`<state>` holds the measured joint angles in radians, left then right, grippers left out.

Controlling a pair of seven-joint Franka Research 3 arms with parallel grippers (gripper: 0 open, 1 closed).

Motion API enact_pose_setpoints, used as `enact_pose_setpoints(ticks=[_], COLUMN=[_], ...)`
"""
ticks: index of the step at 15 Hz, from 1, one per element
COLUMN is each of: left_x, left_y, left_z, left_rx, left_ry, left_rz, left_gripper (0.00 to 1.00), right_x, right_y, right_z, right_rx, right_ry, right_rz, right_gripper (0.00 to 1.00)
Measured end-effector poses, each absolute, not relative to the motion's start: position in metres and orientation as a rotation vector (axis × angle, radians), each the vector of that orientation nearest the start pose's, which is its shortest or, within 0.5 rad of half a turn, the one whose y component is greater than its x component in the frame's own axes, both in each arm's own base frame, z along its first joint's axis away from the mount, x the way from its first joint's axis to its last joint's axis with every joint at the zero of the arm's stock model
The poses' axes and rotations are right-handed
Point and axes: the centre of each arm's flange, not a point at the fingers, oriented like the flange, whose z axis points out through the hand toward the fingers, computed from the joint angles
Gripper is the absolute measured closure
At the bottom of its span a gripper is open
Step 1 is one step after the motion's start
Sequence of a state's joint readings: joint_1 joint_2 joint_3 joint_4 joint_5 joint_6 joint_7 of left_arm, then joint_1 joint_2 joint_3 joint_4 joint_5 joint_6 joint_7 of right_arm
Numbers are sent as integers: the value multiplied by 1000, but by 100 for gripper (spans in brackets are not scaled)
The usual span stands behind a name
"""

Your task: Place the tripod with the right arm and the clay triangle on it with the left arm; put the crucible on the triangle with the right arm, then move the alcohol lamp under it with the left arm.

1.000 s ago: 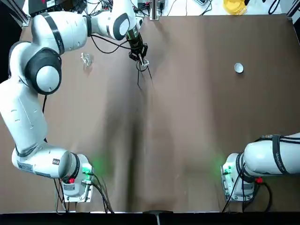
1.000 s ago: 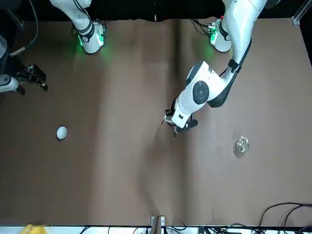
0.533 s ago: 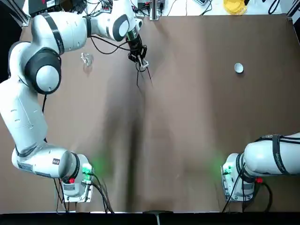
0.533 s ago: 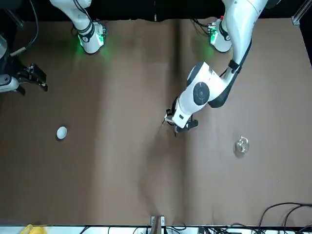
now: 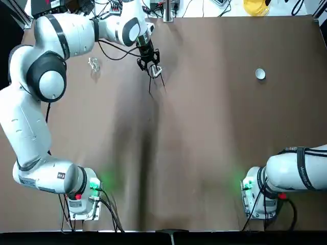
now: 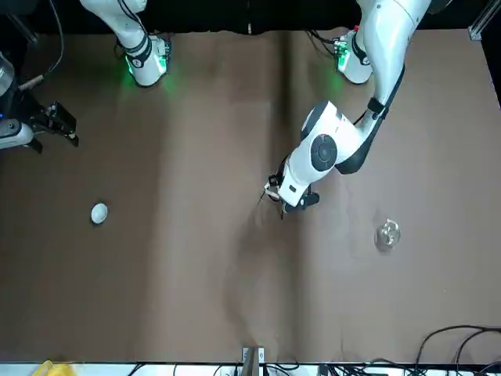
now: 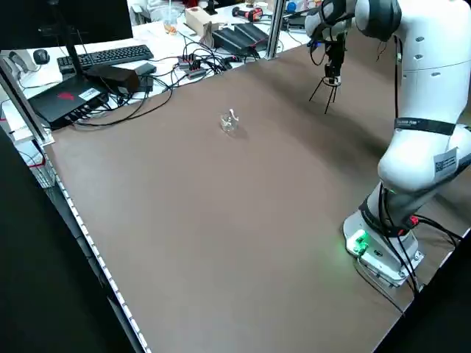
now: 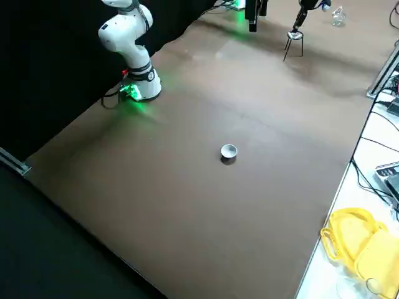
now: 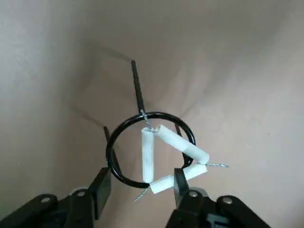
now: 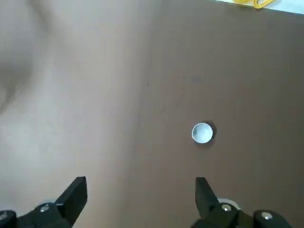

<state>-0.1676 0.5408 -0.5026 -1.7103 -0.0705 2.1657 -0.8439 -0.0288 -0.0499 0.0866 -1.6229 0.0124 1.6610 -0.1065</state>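
Tripod stands in the upper centre-left of the top view, a thin black wire stand with a small ring and three long spindly legs splayed on the brown table. On its ring lies the clay triangle, three short white tubes threaded on twisted wire whose ends poke out at the corners; in the left wrist view it sits skewed, one corner hanging past the ring's rim. The left gripper hovers just above the ring, its black fingers spread apart on either side of the triangle and holding nothing. In the left side view the same stand shows near the upper right, under the arm's wrist.

Crucible, a small round white-silvery cup, sits alone in the upper right of the top view, well apart from the stand. The alcohol lamp, a small clear glass vessel with whitish glints, rests in the upper left, beside the left arm's big white links.

At the far left edge of the front view the right gripper hangs over the table; its wrist view shows the fingers wide apart and empty, with the crucible farther off between them.
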Motion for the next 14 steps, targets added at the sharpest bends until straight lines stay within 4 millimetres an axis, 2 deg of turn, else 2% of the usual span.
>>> enact_pose_setpoints(ticks=[1, 3, 5, 6, 8, 9, 14], left_x=[545, 558, 573, 581, 598, 606, 642], left_y=[-384, -375, -357, -344, -311, -292, -195], left_z=[313, 328, 350, 361, 375, 378, 369], left_rx=[-3300, -3313, -3294, -3283, -3279, -3282, -3268], left_ry=[-461, -475, -459, -442, -392, -366, -180], left_rz=[372, 318, 269, 255, 235, 224, 181], left_gripper=[38, 26, 12, 12, 3, 2, 2], right_x=[547, 547, 547, 547, 547, 547, 566], right_y=[34, 34, 35, 35, 35, 36, 36], right_z=[635, 635, 635, 635, 631, 627, 582], right_rx=[-3122, -3122, -3122, -3122, -3122, -3121, -3115], right_ry=[-257, -257, -258, -258, -259, -264, -264], right_rz=[-138, -138, -137, -135, -122, -110, 9], right_gripper=[0, 0, 0, 0, 0, 0, 0])
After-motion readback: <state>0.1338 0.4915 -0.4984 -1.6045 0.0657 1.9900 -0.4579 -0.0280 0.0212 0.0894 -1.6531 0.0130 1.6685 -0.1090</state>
